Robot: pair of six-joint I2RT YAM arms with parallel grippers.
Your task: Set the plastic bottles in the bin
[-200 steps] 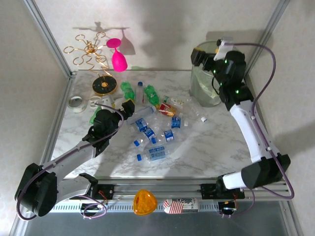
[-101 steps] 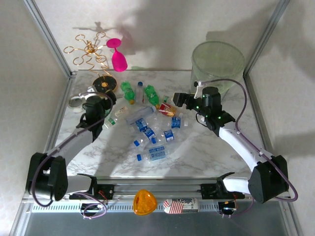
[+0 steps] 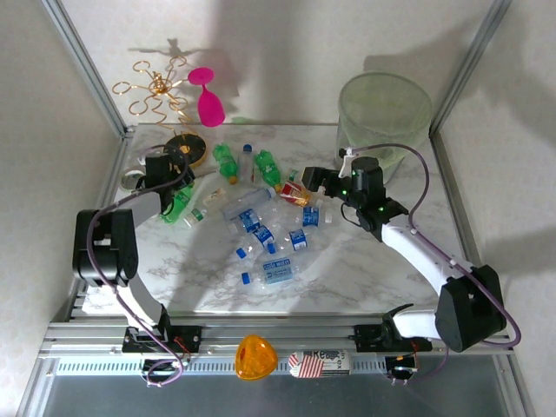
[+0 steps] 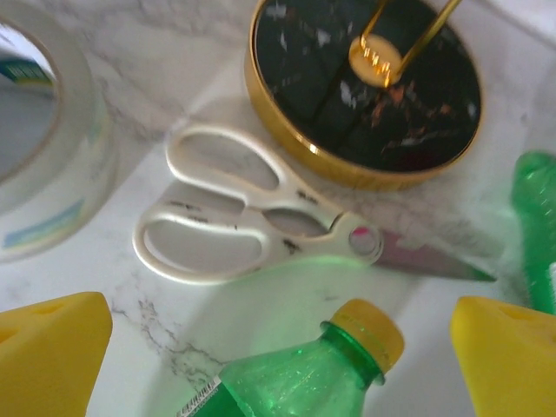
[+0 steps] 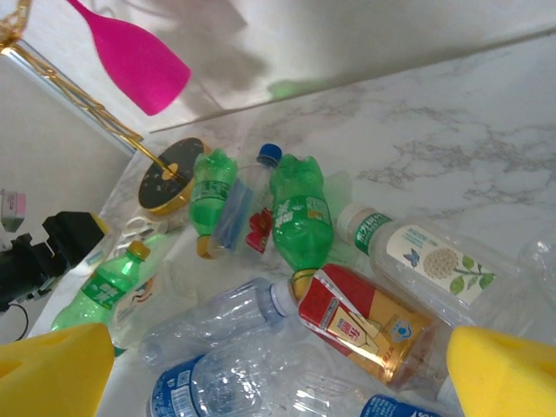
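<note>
Left gripper [image 4: 278, 352] is spread wide with a green bottle [image 4: 304, 373] lying right between its fingers. The yellow cap points away toward the scissors [image 4: 261, 217], and the body runs back under the wrist, so I'd say it's lined up to close near the neck. Right gripper [image 5: 278, 373] has its fingers apart too, over the red-labelled bottle [image 5: 360, 326] at the far side of the pile [image 3: 269, 234] on the surface [image 3: 382, 261]. The bin [image 3: 382, 109] sits at the far right corner, closer to the right arm. Can't tell what's inside.

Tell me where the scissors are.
Left wrist view: the scissors lie across the middle, between the tape roll and the black stand base, beyond a green bottle.
</note>
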